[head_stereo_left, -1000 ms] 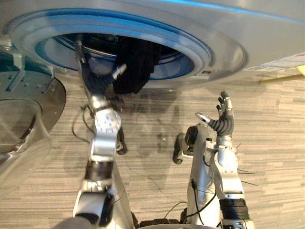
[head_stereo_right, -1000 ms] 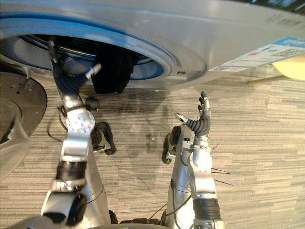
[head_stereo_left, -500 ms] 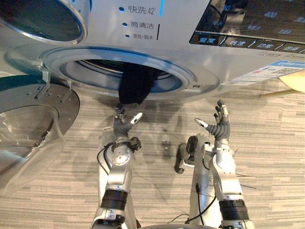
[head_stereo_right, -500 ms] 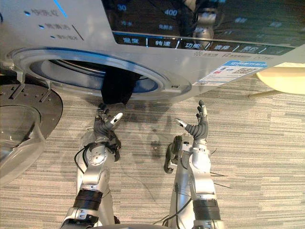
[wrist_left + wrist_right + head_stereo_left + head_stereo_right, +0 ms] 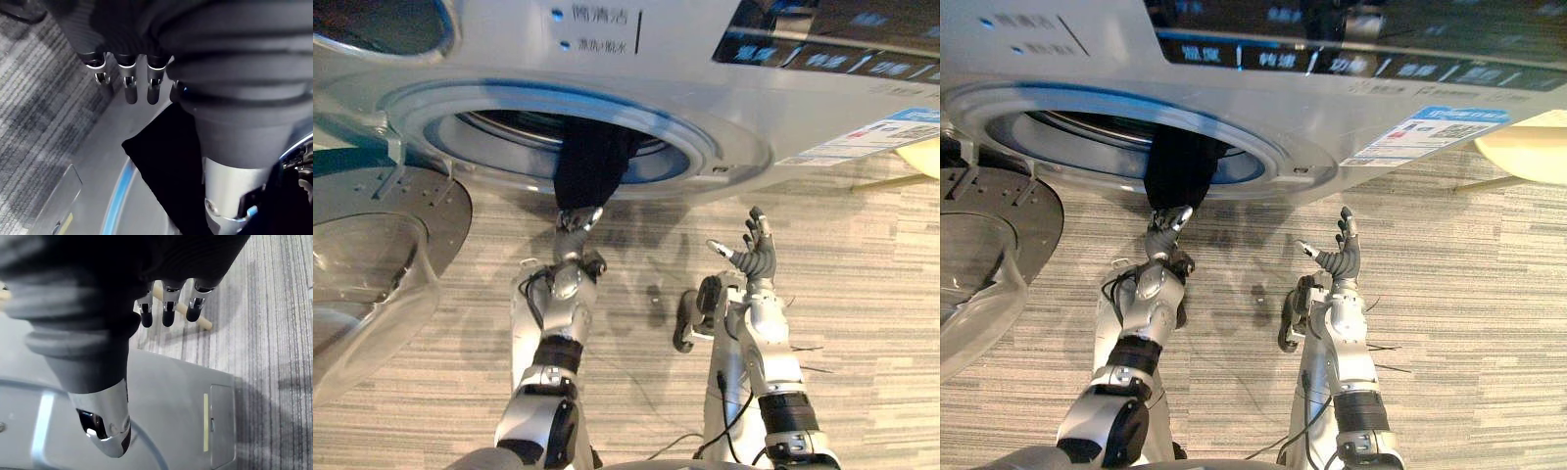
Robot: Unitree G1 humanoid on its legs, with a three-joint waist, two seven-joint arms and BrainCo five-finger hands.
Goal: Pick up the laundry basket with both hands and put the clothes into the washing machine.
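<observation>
The washing machine (image 5: 509,39) fills the upper part of both eye views, its round opening uncovered. A black garment (image 5: 592,162) hangs out of the drum over the lower rim. My left hand (image 5: 571,235) is raised just under that cloth, fingers straight, their tips at its hanging edge. The left wrist view has the straight fingers (image 5: 128,83) with the black garment (image 5: 166,161) just past them. Further right, my right hand (image 5: 756,257) is held up in the air with fingers spread and nothing in it. It stays apart from the machine's front panel (image 5: 166,401).
The machine's glass door (image 5: 372,264) stands swung open at the left, close to my left arm. A pale round object (image 5: 1528,152) with a wooden leg (image 5: 886,183) sits at the far right. Striped grey carpet (image 5: 636,372) lies below.
The camera has shifted. My left hand came out of the drum, dropped below the cloth, and is now at its hanging edge. The right hand has barely moved.
</observation>
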